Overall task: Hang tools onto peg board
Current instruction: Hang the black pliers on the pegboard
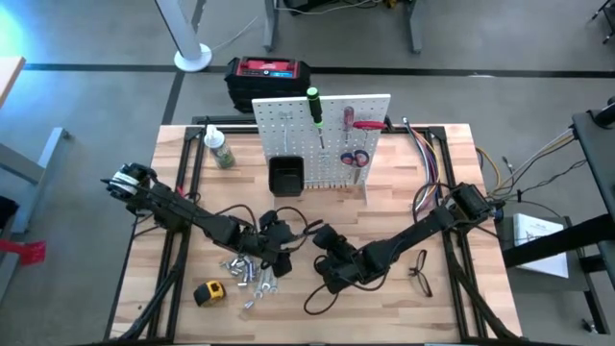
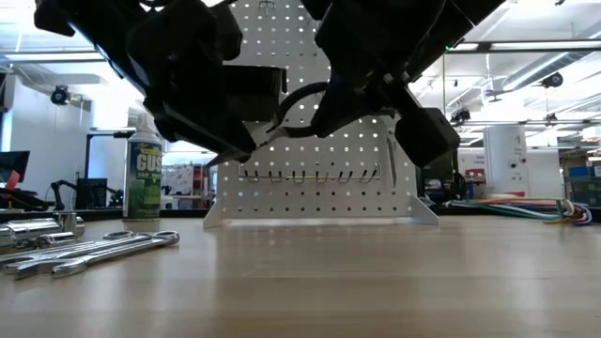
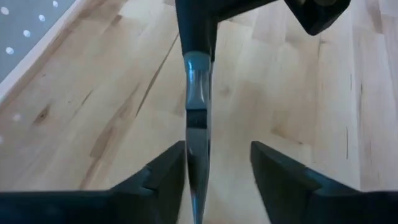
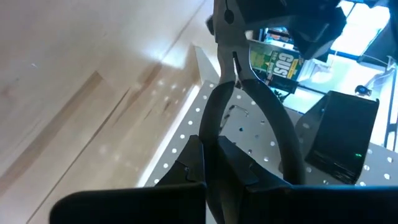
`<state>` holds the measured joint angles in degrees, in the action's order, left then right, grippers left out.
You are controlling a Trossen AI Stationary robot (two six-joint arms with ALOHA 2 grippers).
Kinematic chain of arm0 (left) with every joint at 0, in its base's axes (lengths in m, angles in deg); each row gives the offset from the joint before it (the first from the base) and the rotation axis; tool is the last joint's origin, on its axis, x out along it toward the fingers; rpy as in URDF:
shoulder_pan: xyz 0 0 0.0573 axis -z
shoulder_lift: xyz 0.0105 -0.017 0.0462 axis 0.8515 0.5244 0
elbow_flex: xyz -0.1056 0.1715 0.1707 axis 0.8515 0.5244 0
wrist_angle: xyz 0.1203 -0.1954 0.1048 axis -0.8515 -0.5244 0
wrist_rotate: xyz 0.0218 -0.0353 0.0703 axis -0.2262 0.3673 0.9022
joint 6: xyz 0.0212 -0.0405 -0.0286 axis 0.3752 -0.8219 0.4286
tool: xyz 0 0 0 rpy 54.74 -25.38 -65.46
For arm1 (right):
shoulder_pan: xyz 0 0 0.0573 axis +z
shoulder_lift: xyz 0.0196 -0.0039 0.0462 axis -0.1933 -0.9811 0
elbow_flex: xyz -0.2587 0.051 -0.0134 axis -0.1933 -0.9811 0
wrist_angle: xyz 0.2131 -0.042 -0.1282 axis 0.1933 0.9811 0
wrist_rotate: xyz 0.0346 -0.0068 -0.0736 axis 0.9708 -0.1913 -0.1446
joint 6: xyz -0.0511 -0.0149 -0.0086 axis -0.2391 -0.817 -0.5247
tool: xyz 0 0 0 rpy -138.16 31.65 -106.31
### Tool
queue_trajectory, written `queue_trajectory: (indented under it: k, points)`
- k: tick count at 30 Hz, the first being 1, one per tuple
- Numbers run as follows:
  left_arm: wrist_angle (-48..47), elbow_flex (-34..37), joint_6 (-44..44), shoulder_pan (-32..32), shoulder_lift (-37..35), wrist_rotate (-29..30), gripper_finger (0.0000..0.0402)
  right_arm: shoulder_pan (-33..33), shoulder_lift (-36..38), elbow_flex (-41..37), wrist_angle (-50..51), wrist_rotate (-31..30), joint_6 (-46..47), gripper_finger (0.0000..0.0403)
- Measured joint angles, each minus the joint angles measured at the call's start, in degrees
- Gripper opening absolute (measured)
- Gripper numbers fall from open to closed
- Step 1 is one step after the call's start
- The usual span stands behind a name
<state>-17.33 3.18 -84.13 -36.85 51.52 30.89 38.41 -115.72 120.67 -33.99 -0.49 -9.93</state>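
Hand-over stage of hanging a tool, seen above the table's middle, at 6 o'clock from the peg board (image 1: 288, 125). The right gripper (image 4: 217, 163) is clamped tight on one handle of a pair of black-handled pliers (image 4: 283, 137), holding them clear of the table with their nose towards the left arm. The left gripper (image 3: 217, 163) has its fingers partly apart around the pliers' metal nose (image 3: 196, 106): the nose lies against one finger, with a clear gap to the other, so this gripper holds nothing.

The peg board stands upright at 12 o'clock on the table and already carries a green-handled screwdriver (image 1: 314, 104), a red-handled screwdriver (image 1: 363, 125) and a pair of scissors (image 1: 354, 157), beside the black bin (image 1: 285, 176). The silver wrenches (image 1: 252, 274) and yellow tape measure (image 1: 209, 292) lie at 7 o'clock and the glasses (image 1: 420, 271) at 4 o'clock, all unhung.

Judged step: the pliers are about to rest with the left arm alone. The next move calls for the left gripper to close on the nose, then for the right gripper to let go of the handle
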Motion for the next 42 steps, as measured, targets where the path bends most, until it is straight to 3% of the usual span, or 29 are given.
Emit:
queue_trajectory:
  k: [7,12,19,22,26,29,31,33,36,38,42]
  points:
    - [1.48,0.5,0.38,-0.37,0.0,0.39,0.0021,0.02,0.0,0.0,0.18,-0.29,0.09,0.0]
    - [2.08,0.58,0.69,-0.3,0.0,5.39,0.0027,-0.39,0.33,0.0,1.18,-0.65,7.1,0.001]
    - [2.91,0.58,1.94,-0.44,-0.02,8.74,0.0021,-1.65,6.4,-0.28,9.28,2.25,28.24,0.007]
    - [3.08,0.58,1.94,-0.42,-0.02,10.98,0.0021,-3.35,11.04,-1.13,15.2,7.29,41.37,0.0092]
    - [3.7,0.73,2.16,-0.38,-0.02,12.69,0.0021,-4.89,20.03,-6.98,13.91,13.25,52.07,0.0111]
    - [5.68,0.82,3.83,-0.38,0.17,13.31,0.0021,-5.05,28.07,-15.83,6.2,13.97,55.79,0.012]
    - [8.81,1.1,5.67,-0.38,0.6,12.8,0.0021,-5.07,33.86,-23.51,-4.57,15.19,56.23,0.0125]
    - [15.47,2.57,8.65,-0.43,0.95,9.75,0.0021,-5.16,39.23,-31.87,-18.76,20.06,55.75,0.0131]
    - [31.7,6.17,14.05,-1.0,1.44,1.55,0.0021,-5.64,45.12,-44.5,-43.05,32.16,54.58,0.0142]
    - [40.1,8.58,15.39,-1.39,1.52,-0.38,0.0021,-5.96,47.39,-51.26,-57.87,37.93,55.53,0.0151]
    - [45.47,11.92,15.43,-2.21,1.7,1.29,0.0021,-5.9,48.61,-59.09,-73.42,39.32,57.72,0.0167]
